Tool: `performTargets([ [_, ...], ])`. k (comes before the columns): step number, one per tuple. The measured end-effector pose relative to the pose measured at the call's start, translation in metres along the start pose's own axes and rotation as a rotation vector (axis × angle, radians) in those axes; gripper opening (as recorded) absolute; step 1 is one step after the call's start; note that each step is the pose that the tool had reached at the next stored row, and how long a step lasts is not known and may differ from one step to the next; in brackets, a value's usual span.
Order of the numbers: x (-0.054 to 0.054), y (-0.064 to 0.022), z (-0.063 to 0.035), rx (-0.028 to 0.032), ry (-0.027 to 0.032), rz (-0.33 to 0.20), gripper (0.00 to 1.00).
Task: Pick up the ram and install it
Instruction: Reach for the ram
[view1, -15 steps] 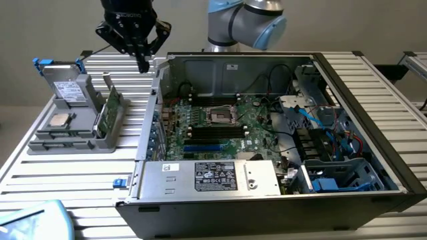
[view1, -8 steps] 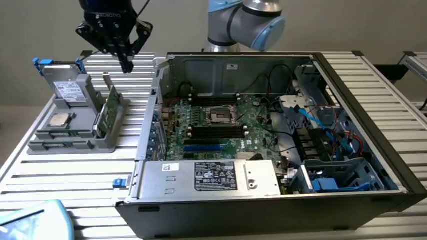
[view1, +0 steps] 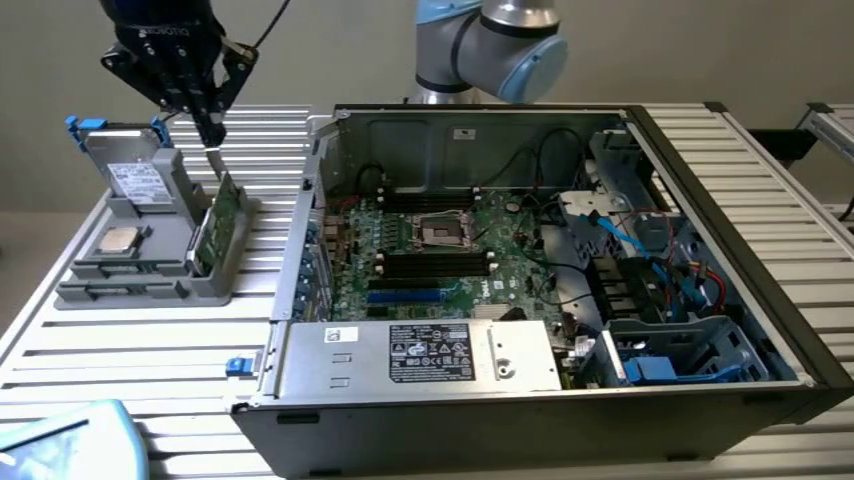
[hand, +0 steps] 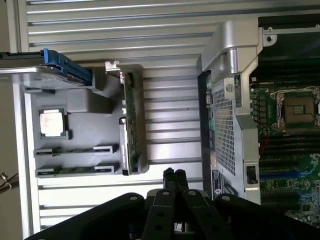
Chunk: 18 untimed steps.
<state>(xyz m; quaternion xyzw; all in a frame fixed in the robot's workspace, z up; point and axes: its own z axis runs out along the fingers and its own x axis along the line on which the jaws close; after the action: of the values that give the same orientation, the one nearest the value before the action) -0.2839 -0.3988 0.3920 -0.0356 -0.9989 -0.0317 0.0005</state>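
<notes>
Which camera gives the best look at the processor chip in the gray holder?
The wrist view: it looks straight down on the chip, showing its whole square silver face. The exterior view shows the chip at a slant, lying in the holder at that view's left.

A silvery tabletop (view1: 147, 340) of ribbed parallel aluminium slats is lit evenly and softly, is backed by a plain grey wall (view1: 347, 50), is bordered by a beige floor (view1: 30, 270) at the exterior view's left, and is flanked by a light metal frame (view1: 834, 120) at the right edge.
</notes>
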Motion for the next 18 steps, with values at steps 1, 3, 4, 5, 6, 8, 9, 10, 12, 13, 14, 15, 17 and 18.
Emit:
performTargets([
  [1,0.005,-0.0003,0.0,-0.0003,0.0009,0.0,0.11],
  [3,0.014,-0.0009,0.0001,-0.0011,0.003,0.0,0.11],
  [4,0.018,-0.0013,0.0001,-0.0011,0.0047,0.0,0.11],
  [5,0.022,-0.0016,0.0001,-0.0012,0.0065,0.0,0.11],
  [6,0.027,-0.0019,0.0001,-0.0011,0.0087,0.001,0.11],
  [8,0.036,-0.0026,0.0002,-0.0008,0.0134,0.001,0.11],
  [9,0.041,-0.0029,0.0003,-0.0009,0.0156,0.001,0.11],
  [10,0.046,-0.0033,0.0003,-0.0006,0.0179,0.001,0.11],
  [12,0.055,-0.0039,0.0004,-0.0003,0.0226,0.002,0.11],
  [13,0.059,-0.0042,0.0004,-0.0002,0.0248,0.002,0.11],
  [14,0.064,-0.0045,0.0005,0.0,0.0269,0.002,0.11],
  [15,0.068,-0.0049,0.0005,0.0001,0.0291,0.002,0.11],
  [17,0.077,-0.0056,0.0007,0.0004,0.0335,0.002,0.11],
  [18,0.082,-0.0059,0.0007,0.0005,0.0356,0.002,0.11],
])
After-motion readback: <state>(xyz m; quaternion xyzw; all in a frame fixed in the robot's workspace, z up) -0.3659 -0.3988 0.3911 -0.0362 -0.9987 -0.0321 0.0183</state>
